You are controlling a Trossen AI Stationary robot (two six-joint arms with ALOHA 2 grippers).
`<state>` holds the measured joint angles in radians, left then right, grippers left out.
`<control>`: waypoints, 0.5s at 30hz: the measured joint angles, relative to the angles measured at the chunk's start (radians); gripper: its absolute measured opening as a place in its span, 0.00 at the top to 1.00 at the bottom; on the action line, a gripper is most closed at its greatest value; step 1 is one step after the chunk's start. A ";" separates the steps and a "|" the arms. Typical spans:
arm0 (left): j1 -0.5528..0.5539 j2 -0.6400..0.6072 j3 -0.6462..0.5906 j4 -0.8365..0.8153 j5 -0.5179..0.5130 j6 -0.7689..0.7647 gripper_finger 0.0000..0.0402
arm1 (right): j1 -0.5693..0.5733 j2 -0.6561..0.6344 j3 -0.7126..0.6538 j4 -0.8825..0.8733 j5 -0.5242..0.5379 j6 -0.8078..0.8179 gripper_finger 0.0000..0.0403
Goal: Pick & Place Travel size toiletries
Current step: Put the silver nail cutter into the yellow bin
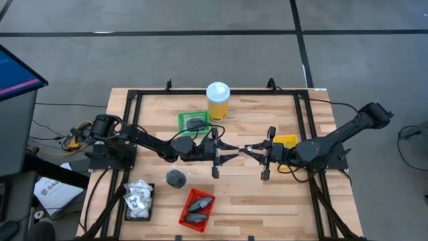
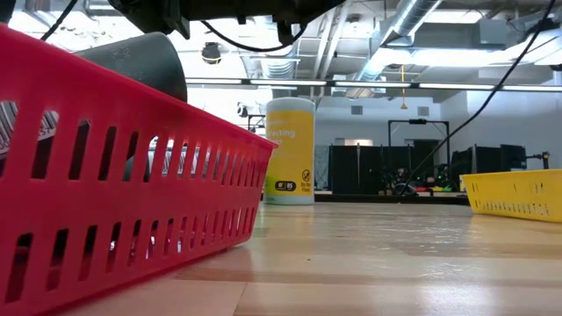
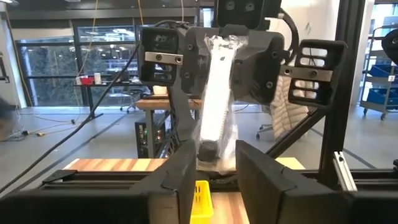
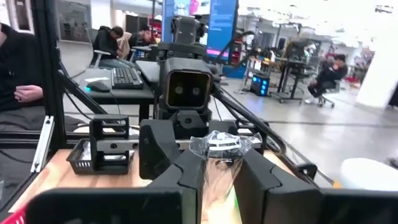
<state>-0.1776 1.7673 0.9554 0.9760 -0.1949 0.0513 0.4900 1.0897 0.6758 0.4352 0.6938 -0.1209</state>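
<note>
A thin silvery tube in clear crinkly wrap hangs level above the table's middle, between my two grippers, which face each other. My right gripper comes from the table's right and is shut on the tube. My left gripper comes from the left, and its fingers stand apart on either side of the tube's dark cap end. In the high view the left gripper and the right gripper nearly meet. My right gripper pinches the tube's wrapped end, the one away from the cap, between its two fingers. It comes level from the table's right, fingers along the tube. The tube is lifted clear and reaches toward the left gripper. My left gripper flanks the cap end; whether its fingers touch the wrap I cannot tell.
A tall yellow jar and a green tray stand behind the grippers, and a yellow tray lies under the right arm. Near the front lie a dark puck, a red tray with dark bottles and a black tray of white sachets.
</note>
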 joint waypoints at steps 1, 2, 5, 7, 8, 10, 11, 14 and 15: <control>0.000 -0.004 -0.004 -0.006 0.001 0.000 0.74 | 0.002 -0.009 0.000 -0.021 0.011 0.012 0.88; -0.001 -0.011 -0.012 -0.012 0.004 0.000 0.74 | 0.003 -0.021 0.000 -0.047 0.019 0.022 0.88; -0.002 -0.030 -0.047 -0.017 0.009 -0.003 0.73 | 0.014 -0.056 0.000 -0.111 0.050 0.060 0.88; -0.002 -0.048 -0.072 -0.014 0.009 -0.006 0.73 | 0.023 -0.082 0.000 -0.172 0.075 0.101 0.88; -0.006 -0.063 -0.090 -0.015 0.008 -0.006 0.73 | 0.028 -0.097 0.000 -0.216 0.083 0.126 0.88; -0.013 -0.092 -0.126 -0.015 0.004 -0.008 0.74 | 0.036 -0.129 0.000 -0.308 0.099 0.198 0.88; -0.017 -0.106 -0.145 -0.016 0.001 -0.012 0.74 | 0.039 -0.145 0.000 -0.362 0.110 0.240 0.88; -0.036 -0.163 -0.208 -0.018 0.002 -0.061 0.74 | 0.039 -0.196 0.000 -0.535 0.129 0.392 0.88; -0.043 -0.180 -0.229 -0.014 0.003 -0.076 0.74 | 0.038 -0.211 0.000 -0.593 0.129 0.444 0.88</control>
<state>-0.2201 1.5871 0.7265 0.9625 -0.1919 -0.0247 0.5277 0.8784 0.6758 -0.1578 0.8231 0.3231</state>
